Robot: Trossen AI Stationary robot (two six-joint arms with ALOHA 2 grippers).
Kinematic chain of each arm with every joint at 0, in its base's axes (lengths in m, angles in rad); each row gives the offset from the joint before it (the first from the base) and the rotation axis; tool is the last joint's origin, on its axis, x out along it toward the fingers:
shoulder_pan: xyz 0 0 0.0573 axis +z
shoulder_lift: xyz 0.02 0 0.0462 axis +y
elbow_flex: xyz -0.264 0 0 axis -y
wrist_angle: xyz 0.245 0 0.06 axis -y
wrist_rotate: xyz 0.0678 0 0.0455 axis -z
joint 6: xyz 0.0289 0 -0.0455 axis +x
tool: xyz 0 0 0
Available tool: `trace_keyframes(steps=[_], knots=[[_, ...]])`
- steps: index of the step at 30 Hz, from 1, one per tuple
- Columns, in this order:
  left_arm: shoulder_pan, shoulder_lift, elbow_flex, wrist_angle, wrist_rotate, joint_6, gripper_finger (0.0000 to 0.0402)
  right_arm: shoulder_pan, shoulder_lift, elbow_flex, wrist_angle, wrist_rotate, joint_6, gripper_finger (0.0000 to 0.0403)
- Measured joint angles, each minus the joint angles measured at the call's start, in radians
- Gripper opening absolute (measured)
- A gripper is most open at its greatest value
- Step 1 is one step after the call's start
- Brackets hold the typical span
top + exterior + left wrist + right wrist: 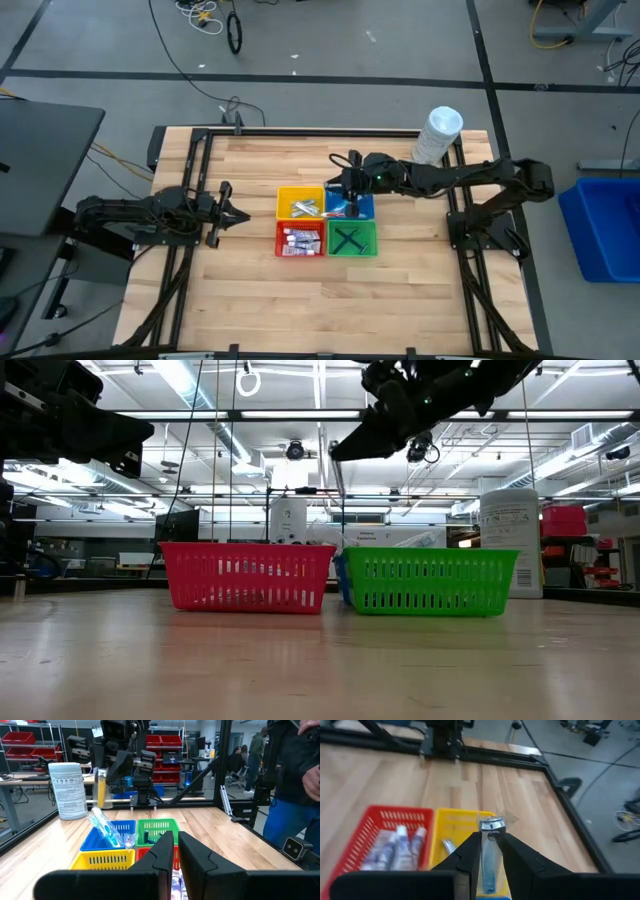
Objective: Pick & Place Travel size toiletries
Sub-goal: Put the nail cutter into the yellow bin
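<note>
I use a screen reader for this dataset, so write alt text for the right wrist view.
The right pincer is shut on a clear packaged toothbrush, held above a blue basket, with a yellow basket beyond. Beside it, a red basket holds small white tubes on the wooden table.

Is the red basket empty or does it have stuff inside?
Not empty. The red basket holds a few small white tubes lying side by side, seen in the high and right wrist views.

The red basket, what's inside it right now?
The red basket holds several small white tubes lying side by side. Anything under them is covered, and the low view shows only the basket's slotted wall.
</note>
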Motion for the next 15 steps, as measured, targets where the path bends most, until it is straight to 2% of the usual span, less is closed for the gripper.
trace_keyframes(steps=[5, 15], knots=[[0.0, 0.0, 0.0, 0.0, 0.0, 0.0, 0.0032, 0.0, 0.053, 0.0, 0.1, -0.052, 0.068, 0.0078], [0.0, 0.0, 0.0, 0.0, 0.0, 0.0, 0.0032, 0.0, 0.138, 0.001, 0.23, -0.053, 0.106, 0.0078]])
